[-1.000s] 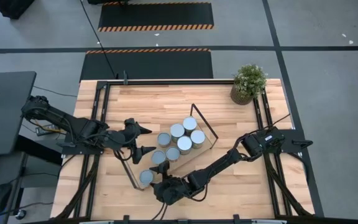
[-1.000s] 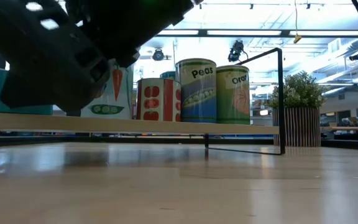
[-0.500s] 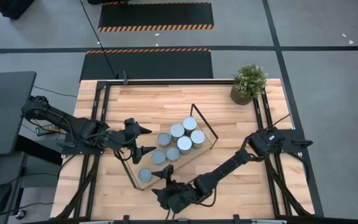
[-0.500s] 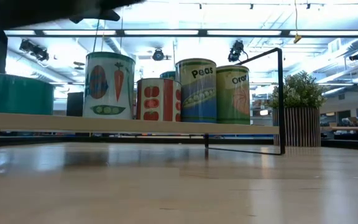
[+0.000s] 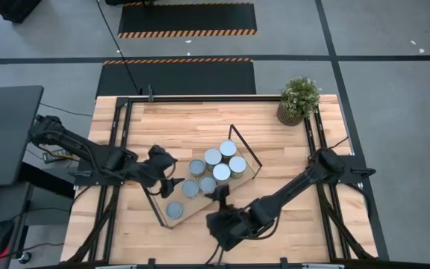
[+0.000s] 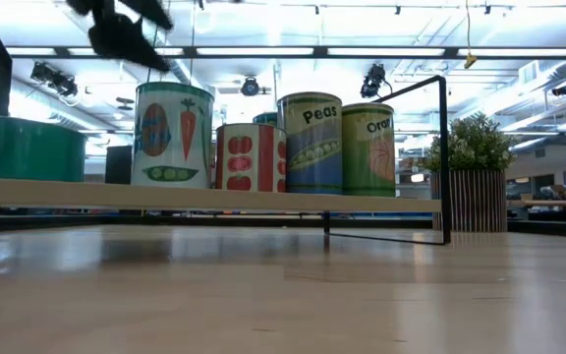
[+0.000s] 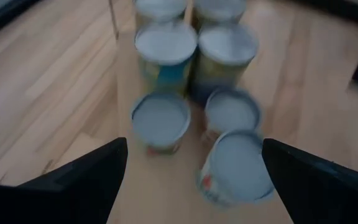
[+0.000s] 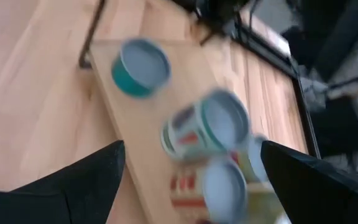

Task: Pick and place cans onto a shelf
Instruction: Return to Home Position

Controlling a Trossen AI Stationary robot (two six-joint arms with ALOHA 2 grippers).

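Several cans stand upright on their bases on the shelf (image 5: 239, 181), a light-wood board lying slantwise across the table's middle. A tight cluster (image 5: 216, 167) fills its far part; one teal can (image 5: 175, 211) (image 8: 140, 67) stands alone at its near end. In the low view the labelled cans (image 6: 311, 143) stand in a row on the board (image 6: 204, 197). My left gripper (image 5: 172, 172) (image 7: 194, 142) hovers open at the shelf's left side, facing the cluster. My right gripper (image 5: 219, 196) (image 8: 191, 144) hangs open above the shelf's near side, touching nothing.
A potted plant (image 5: 299, 99) (image 6: 473, 182) stands at the table's far right corner. Black wire frames (image 6: 444, 157) close the shelf's short ends. Black rails (image 5: 118, 134) run along the table's left and right sides. Bare wood lies near right and far left.
My right gripper has risen from beside the teal can at the shelf's near end and swung toward the table's right, staying open; it has cleared the low view's foreground. My left gripper has tipped a little downward over the cans. The lone teal can has shifted slightly.
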